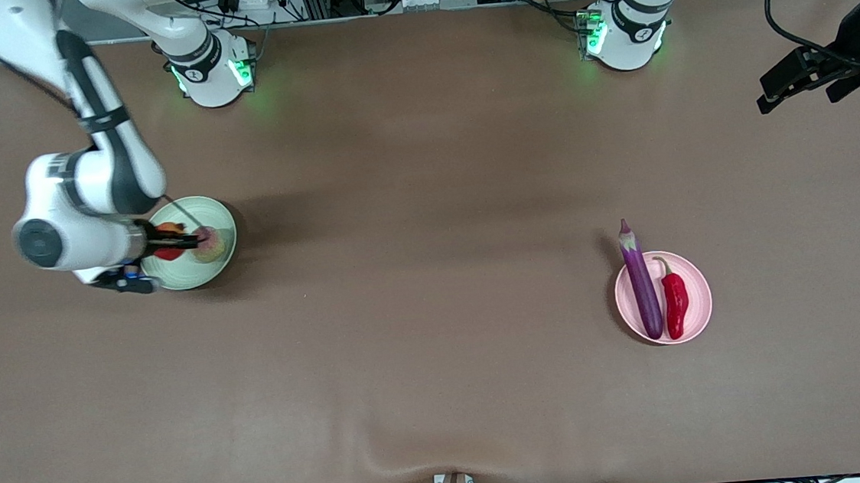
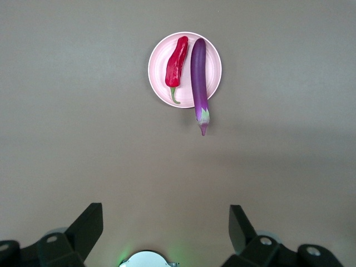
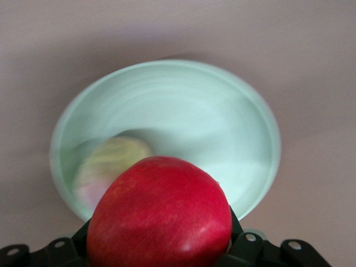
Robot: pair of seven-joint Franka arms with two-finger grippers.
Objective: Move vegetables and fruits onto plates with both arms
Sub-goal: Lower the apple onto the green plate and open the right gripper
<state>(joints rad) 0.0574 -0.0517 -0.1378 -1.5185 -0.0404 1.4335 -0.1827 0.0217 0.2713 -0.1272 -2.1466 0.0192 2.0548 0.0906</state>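
My right gripper [image 1: 169,243] is shut on the round red fruit [image 1: 168,252] and holds it over the pale green plate [image 1: 201,207]; the fruit is in the lower middle of the right wrist view [image 3: 161,214]. The pink-and-yellow-green fruit [image 1: 211,243] lies in that plate [image 3: 222,117], also in the right wrist view [image 3: 108,164]. The purple eggplant [image 1: 641,286] and the red chili [image 1: 675,303] lie side by side on the pale pink plate [image 1: 701,289]; the eggplant's stem end overhangs the rim. My left gripper [image 1: 801,85] is open and empty, up in the air at the left arm's end of the table, apart from them.
The left wrist view shows the pink plate [image 2: 158,61] with chili [image 2: 176,64] and eggplant [image 2: 198,72], and bare brown table between them and the open left gripper [image 2: 165,214]. Both arm bases stand along the table's edge farthest from the front camera.
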